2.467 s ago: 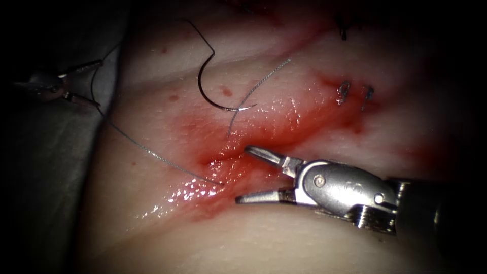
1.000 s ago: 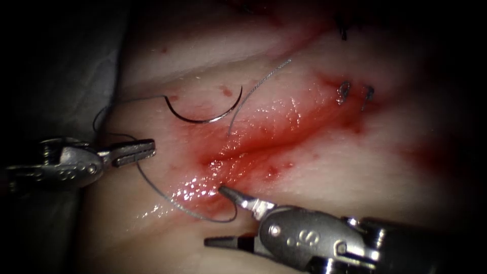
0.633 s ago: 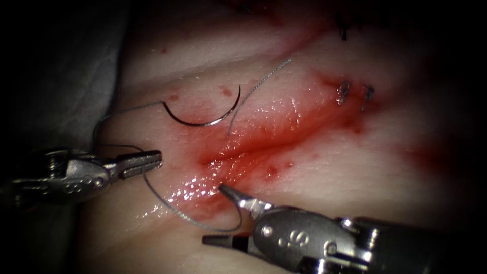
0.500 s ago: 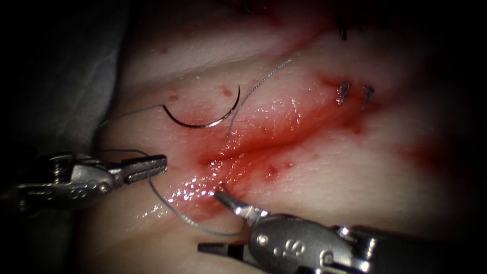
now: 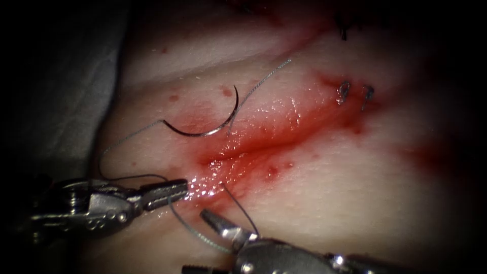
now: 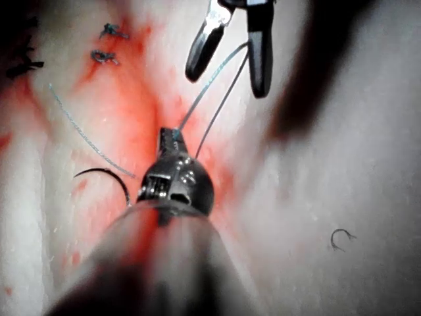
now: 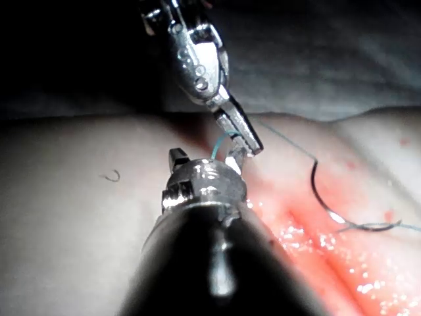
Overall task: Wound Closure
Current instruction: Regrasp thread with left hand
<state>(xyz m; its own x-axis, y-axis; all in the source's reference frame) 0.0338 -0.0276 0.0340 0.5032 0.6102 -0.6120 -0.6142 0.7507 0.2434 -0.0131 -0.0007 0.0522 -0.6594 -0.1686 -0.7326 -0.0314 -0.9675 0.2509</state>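
Note:
The curved needle (image 5: 203,129) lies free on the tissue (image 5: 329,193) just left of the cut (image 5: 253,147), not in the tissue; it also shows in the left wrist view (image 6: 108,176) and the right wrist view (image 7: 319,191). Its thread (image 5: 129,137) loops down to my left tool (image 5: 182,186), whose jaws are shut on it beside the cut's lower end. From there the thread (image 5: 195,236) bows past my right tool (image 5: 195,239), which stands open and holds nothing. Two strands run between those open jaws in the left wrist view (image 6: 227,79). A loose thread tail (image 5: 261,81) lies above the needle.
Two tied stitches (image 5: 344,92) (image 5: 366,97) sit further up the cut, with another (image 5: 343,33) beyond. Red fluid (image 5: 218,167) wets the cut's lower end. Grey cloth (image 5: 56,111) borders the tissue on the left. A small cut thread end (image 6: 340,238) lies apart on the tissue.
My left tool has moved right and down to the cut's lower end with the thread in it. The right tool has drawn back downward, jaws still open. The needle shifted slightly.

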